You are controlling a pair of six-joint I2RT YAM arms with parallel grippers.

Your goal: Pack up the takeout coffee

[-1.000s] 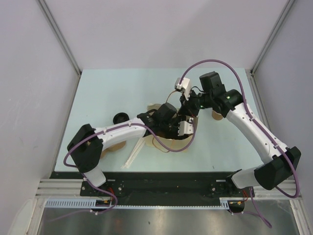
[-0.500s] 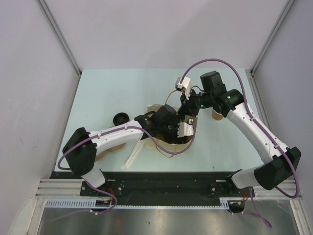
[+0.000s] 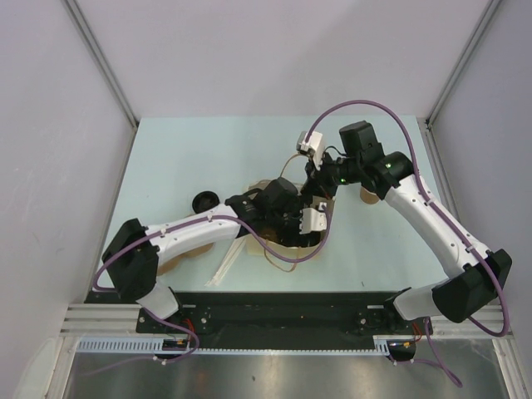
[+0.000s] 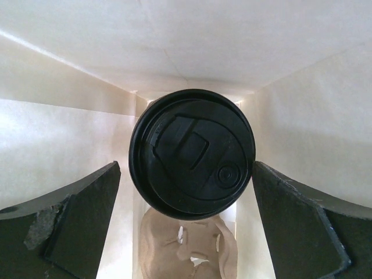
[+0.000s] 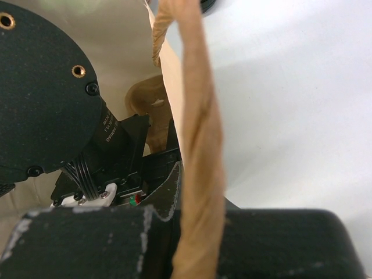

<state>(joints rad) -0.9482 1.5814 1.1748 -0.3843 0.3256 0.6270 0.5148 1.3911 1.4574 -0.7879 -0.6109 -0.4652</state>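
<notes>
Takeout coffee [image 4: 192, 152] sits inside paper bag [image 4: 302, 116], black lid up. Left jaws wide open, at 9 and 3 o'clock of cup, not squeezing. Right jaws pinch bag handle [image 5: 200, 145]. Looks nearly packed; left arm needs to come out.

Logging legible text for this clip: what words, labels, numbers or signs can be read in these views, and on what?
On the black round motor housing: a short white print along its side, too blurred to read.
On the takeout coffee's round black plastic lid: an embossed spiral mark, no words.
On the paper bag: nothing printed in view.
</notes>
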